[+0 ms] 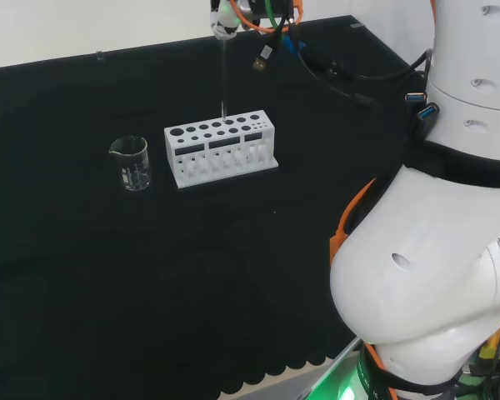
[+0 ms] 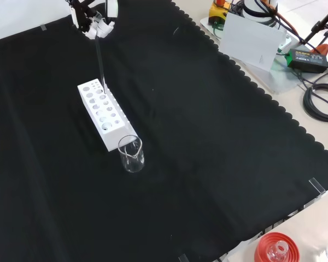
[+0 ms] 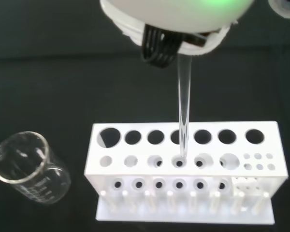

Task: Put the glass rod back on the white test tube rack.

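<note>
The black and white hand [image 2: 95, 24], at the top of the front view, pinches the upper end of a thin clear glass rod [image 2: 100, 64] between curled fingers. The rod hangs upright, its lower tip at a hole in the top of the white plastic test tube rack [image 2: 110, 129]; the wrist view places that tip at a hole in the rack's middle row. A clear glass beaker [image 2: 131, 154] stands just beside one end of the rack on the black-clothed bench [image 2: 218, 164].
</note>
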You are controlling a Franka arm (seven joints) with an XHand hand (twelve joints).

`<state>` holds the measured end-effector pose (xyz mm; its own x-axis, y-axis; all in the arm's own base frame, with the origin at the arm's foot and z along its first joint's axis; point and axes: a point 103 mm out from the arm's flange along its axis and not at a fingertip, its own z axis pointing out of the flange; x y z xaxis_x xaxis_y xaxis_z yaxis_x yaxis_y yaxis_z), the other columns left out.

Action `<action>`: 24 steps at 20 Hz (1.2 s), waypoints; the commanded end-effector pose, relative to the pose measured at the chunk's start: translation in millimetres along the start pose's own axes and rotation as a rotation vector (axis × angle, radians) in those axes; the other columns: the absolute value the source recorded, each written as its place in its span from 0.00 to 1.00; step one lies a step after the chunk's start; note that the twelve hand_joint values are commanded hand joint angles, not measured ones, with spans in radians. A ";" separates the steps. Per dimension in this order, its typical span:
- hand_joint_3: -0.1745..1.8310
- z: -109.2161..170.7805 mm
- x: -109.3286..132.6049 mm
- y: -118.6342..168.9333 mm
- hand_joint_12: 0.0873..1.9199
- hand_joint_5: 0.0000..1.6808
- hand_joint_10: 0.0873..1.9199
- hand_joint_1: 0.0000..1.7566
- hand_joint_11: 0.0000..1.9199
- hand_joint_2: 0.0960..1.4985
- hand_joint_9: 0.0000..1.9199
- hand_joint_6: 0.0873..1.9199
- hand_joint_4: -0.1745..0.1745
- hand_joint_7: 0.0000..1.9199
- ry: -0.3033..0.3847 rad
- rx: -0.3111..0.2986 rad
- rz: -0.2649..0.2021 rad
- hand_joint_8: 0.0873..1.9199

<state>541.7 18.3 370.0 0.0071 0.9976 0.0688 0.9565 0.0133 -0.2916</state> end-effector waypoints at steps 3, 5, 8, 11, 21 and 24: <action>0.43 7.6 -12.4 1.0 0.27 0.71 0.04 0.76 0.83 0.38 0.95 0.28 0.00 0.75 0.003 0.010 0.016 0.28; 0.43 8.2 -13.6 1.2 0.27 0.71 0.04 0.76 0.83 0.38 0.95 0.28 0.00 0.75 0.006 0.012 0.017 0.28; 0.43 10.1 -15.1 1.9 0.27 0.71 0.04 0.76 0.83 0.38 0.95 0.28 0.00 0.75 0.008 0.013 0.018 0.28; 0.43 12.2 -14.9 2.7 0.27 0.71 0.04 0.76 0.83 0.38 0.95 0.28 0.00 0.75 0.006 0.018 0.018 0.28; 0.43 21.6 -11.4 9.4 0.27 0.71 0.04 0.76 0.83 0.38 0.95 0.28 0.00 0.75 0.009 0.035 0.011 0.28; 0.43 20.7 -12.1 11.8 0.27 0.71 0.04 0.76 0.83 0.38 0.95 0.28 0.00 0.75 0.012 0.034 0.013 0.28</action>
<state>544.8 7.8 346.2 0.0226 0.9970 0.0740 0.9456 0.0027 -0.3253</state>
